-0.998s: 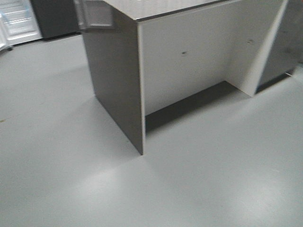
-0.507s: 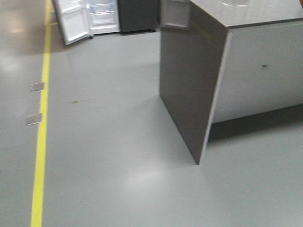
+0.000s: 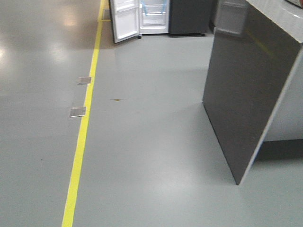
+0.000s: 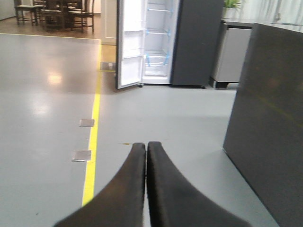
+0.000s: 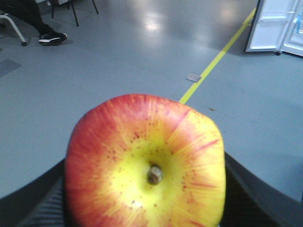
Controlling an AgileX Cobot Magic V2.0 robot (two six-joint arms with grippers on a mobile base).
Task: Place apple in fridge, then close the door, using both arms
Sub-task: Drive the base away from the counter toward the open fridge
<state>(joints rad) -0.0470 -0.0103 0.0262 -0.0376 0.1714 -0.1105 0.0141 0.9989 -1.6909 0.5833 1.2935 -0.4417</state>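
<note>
Apple (image 5: 144, 165) clamped in right tool (image 5: 144, 194), stem toward camera; left tool (image 4: 146, 146) clenched, empty; fridge (image 4: 196, 42) ahead, door (image 4: 130, 47) open.

front high, wrists low, fridge (image 3: 189, 19) shared

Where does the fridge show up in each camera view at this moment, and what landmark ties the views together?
Exterior front-facing: fridge at top centre, door open.
Left wrist: fridge at upper centre, beyond the shut left hand.
Right wrist: fridge cut off at the top-right corner, behind the apple.
Shared landmark: the yellow floor line running toward it.
</note>
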